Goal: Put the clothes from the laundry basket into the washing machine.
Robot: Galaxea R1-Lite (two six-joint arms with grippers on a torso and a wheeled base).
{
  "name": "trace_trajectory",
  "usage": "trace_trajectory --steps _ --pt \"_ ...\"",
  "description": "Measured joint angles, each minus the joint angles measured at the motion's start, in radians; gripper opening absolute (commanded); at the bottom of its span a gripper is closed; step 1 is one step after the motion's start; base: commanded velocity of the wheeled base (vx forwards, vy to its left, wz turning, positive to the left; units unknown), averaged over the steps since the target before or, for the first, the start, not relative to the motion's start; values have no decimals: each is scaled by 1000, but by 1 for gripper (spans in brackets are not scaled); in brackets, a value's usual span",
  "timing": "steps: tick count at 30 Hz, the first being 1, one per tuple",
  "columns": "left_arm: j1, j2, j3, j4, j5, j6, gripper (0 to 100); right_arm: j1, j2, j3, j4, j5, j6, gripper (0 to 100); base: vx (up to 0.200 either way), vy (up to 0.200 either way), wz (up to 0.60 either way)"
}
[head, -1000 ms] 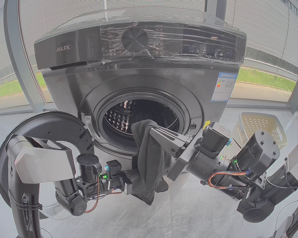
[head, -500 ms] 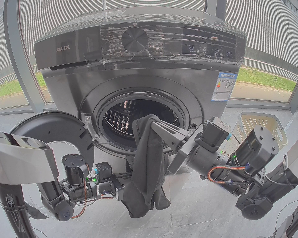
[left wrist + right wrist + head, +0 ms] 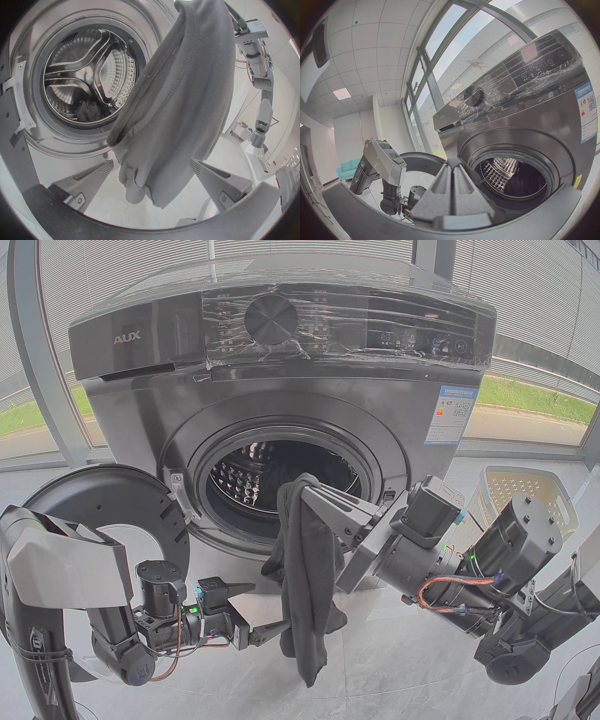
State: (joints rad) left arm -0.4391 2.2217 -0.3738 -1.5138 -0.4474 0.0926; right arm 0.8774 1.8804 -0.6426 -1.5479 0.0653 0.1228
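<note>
Head view: the left gripper (image 3: 270, 605) has let go of the dark garment (image 3: 306, 565) and now stands spread wide just left of its hanging tail, low near the floor (image 3: 387, 671). The right gripper (image 3: 304, 493) keeps the cloth's top pinched tight, right in front of the washing machine (image 3: 156, 409) and its open drum (image 3: 250, 480). The garment now hangs long and free instead of bunched. By my judgement the left gripper must grip it again and help the right arm feed it through the opening. Another dark piece (image 3: 87, 111) lies inside the drum, and the laundry basket (image 3: 531, 490) sits far right.
</note>
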Motion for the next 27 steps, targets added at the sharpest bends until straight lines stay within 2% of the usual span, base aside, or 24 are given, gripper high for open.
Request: trace_trajectory --steps 9,21,22,27 --pt "-10 28 -45 0 -1 0 100 13 0 2 0 -1 1 0 0 0 0" --pt "-12 144 -207 0 2 1 100 29 -1 8 -1 -1 1 0 0 0 0" --pt "-14 153 -220 0 2 1 0 31 -1 8 -1 -1 2 0 0 0 0" --pt "-27 187 -260 0 17 1 0 33 -1 8 -1 -1 3 0 0 0 0"
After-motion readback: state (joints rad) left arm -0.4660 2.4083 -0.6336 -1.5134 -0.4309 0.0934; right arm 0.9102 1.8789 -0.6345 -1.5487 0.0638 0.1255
